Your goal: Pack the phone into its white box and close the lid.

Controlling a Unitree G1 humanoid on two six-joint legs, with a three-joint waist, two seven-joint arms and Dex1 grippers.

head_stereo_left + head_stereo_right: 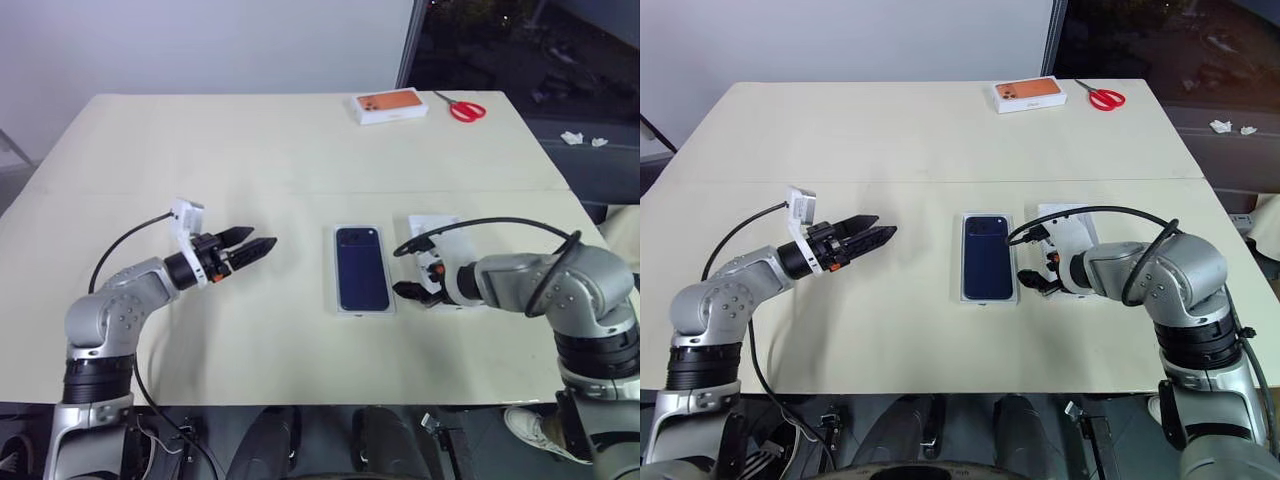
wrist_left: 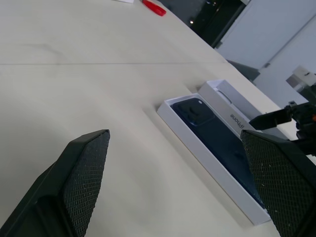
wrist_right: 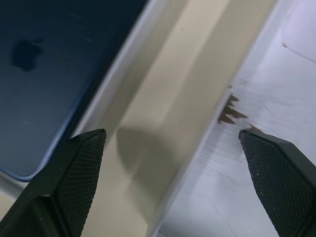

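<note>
The phone, a slim glossy navy slab, lies flat in the shallow white box at the middle of the matte cream desk. Just right of it lies the lid, upturned, its plain white inside showing. The right gripper hovers over the lid's near part, fingers spread and empty. The left gripper, left of the box, points toward it with its textured black fingers released.

Even, soft overhead light on the pale worktop, faint shadows under both arms, dark window at the far right corner, head views sharp, right wrist close-up soft, a blurred shadow between its fingers.
</note>
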